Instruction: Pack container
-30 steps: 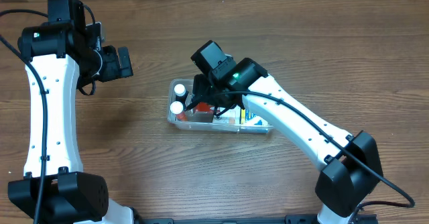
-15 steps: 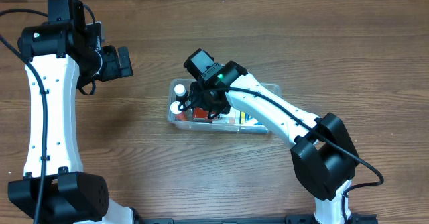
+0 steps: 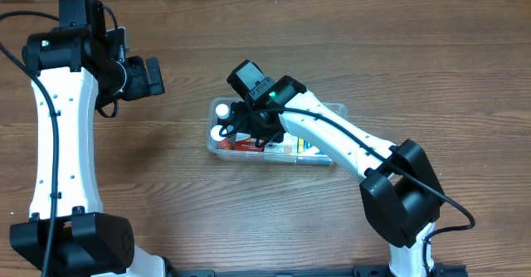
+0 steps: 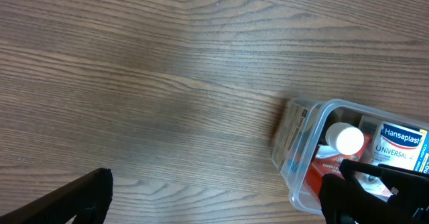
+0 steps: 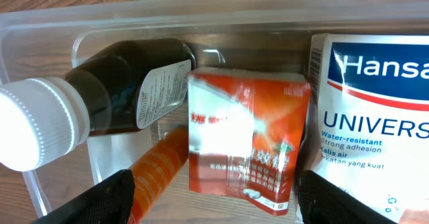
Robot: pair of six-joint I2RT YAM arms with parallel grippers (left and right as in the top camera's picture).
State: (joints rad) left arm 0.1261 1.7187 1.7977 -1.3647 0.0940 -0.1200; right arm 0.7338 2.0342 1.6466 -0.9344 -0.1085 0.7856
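The clear plastic container (image 3: 337, 109) lies at the middle of the table and holds several items. In the right wrist view its wall (image 5: 40, 29) surrounds a brown bottle with a white cap (image 5: 114, 96), an orange tube (image 5: 157, 170), a red box (image 5: 248, 137) and a white Hansaplast box (image 5: 375, 117). My right gripper (image 3: 249, 129) hangs open over the container's left half, and its fingers (image 5: 214, 197) stand wide on either side of the red box without touching it. My left gripper (image 3: 153, 78) is open and empty at the upper left, away from the container (image 4: 298, 127).
A second white-capped bottle (image 3: 218, 133) stands at the container's left end. The right arm's white links (image 3: 348, 144) cross over the container's right half. Bare wood lies under the left gripper (image 4: 214, 197).
My right gripper has shifted left over the container. The red box now lies lower, flat in the container between the open fingers. The left arm has not moved.
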